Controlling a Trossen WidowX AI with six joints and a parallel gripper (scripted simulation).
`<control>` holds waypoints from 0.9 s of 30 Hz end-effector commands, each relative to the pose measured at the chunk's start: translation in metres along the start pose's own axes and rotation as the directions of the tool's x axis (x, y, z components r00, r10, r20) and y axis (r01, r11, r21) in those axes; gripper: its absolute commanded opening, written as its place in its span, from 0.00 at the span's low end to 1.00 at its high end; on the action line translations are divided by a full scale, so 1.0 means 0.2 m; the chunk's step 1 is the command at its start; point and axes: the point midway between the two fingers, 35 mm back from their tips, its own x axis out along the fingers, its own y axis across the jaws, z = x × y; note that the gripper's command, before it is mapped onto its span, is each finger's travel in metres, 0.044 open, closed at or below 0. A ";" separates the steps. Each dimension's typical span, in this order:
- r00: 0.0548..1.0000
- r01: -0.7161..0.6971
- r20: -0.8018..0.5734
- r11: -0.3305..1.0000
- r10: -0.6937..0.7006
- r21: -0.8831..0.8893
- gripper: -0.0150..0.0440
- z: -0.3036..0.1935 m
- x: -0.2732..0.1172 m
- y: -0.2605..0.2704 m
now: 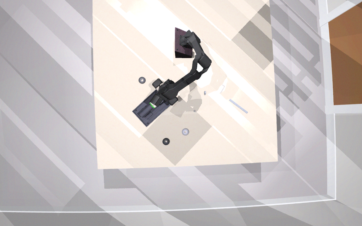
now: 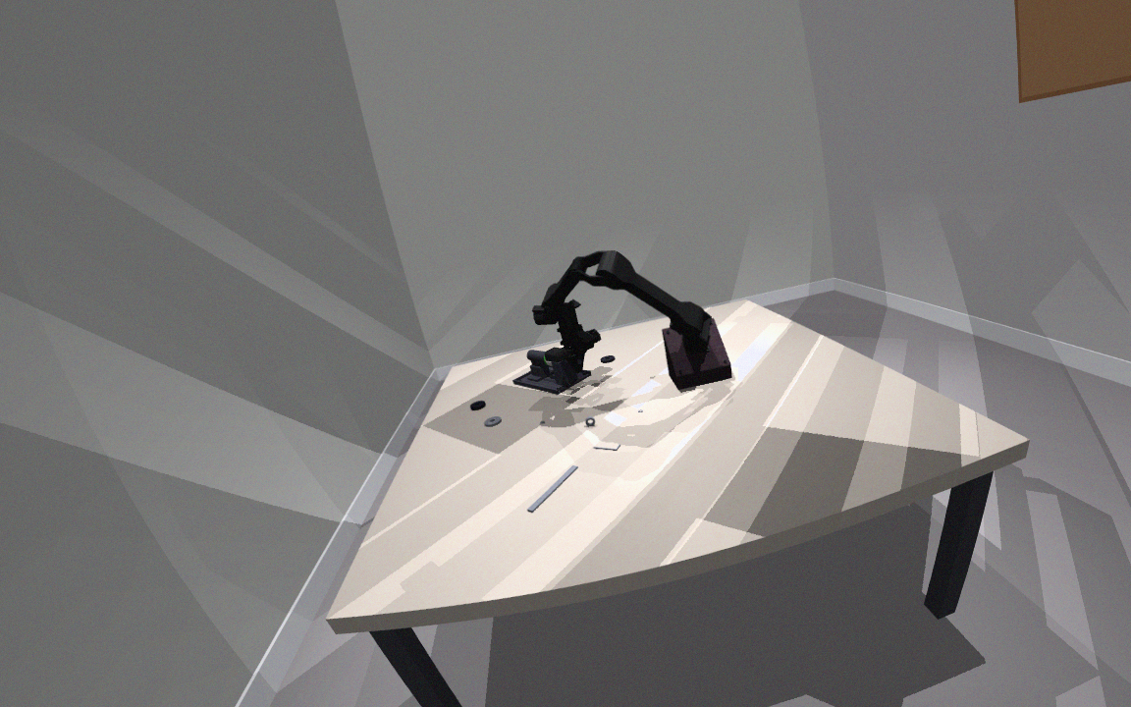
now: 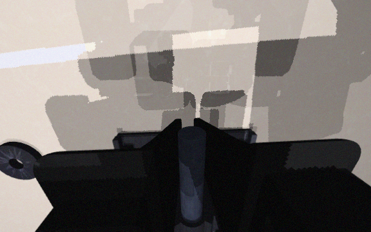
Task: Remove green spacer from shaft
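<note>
The dark fixture base plate (image 1: 146,125) (image 2: 527,383) lies on the table with dark rounded parts standing on it. A thin green band, the green spacer (image 1: 151,104), shows between two of these parts, up on the fixture and not on the table. Which part is the big housing block I cannot tell. My gripper (image 3: 187,124) is over the arm-side end of the fixture, shut on the dark round shaft (image 3: 190,174), which runs between the fingers in the wrist view. The shaft's far end and the other spacers are hidden by the gripper and fixture.
A dark disc (image 1: 140,80) (image 2: 607,358) (image 3: 3,159) lies beside the fixture. A black disc (image 1: 166,140) (image 2: 477,405) and a grey disc (image 1: 186,131) (image 2: 492,420) lie on its other side. A long bar (image 1: 238,106) (image 2: 552,488) lies farther off.
</note>
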 end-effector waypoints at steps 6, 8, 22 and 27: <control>1.000 0.003 0.001 1.000 -0.003 0.004 0.25 0.01 0.00 0.00; 1.000 0.003 0.001 1.000 -0.003 0.004 0.25 0.01 0.00 0.00; 1.000 0.003 0.002 1.000 -0.003 0.004 0.25 0.01 0.00 0.00; 1.000 0.003 0.002 1.000 -0.003 0.004 0.25 0.02 0.00 0.00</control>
